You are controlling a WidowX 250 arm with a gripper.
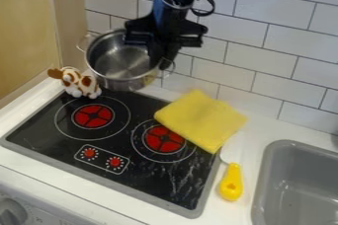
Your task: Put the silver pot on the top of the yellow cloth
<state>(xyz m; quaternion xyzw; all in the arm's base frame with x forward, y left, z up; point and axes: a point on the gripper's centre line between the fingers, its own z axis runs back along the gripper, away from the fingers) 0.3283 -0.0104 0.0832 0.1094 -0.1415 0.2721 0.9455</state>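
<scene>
Knob (12, 212): between 7 and 8 o'clock in view. Gripper (162, 61): fingers closed on pot (120, 62), at its 3 o'clock rim. Pot: raised, body at 9 o'clock from gripper. Cloth (201, 120): 5 o'clock from gripper. To centre pot, stop gripper toward cloth's 3 o'clock side.

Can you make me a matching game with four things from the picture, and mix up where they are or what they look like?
Things:
1. silver pot
2. yellow cloth
3. stuffed animal
4. knife

Clues:
A. white with brown spots
B. has a yellow handle and lies on the counter
C. round, with a wire handle on each side
D. lies partly over the stovetop

Right pairs: 1-C, 2-D, 3-A, 4-B
</scene>
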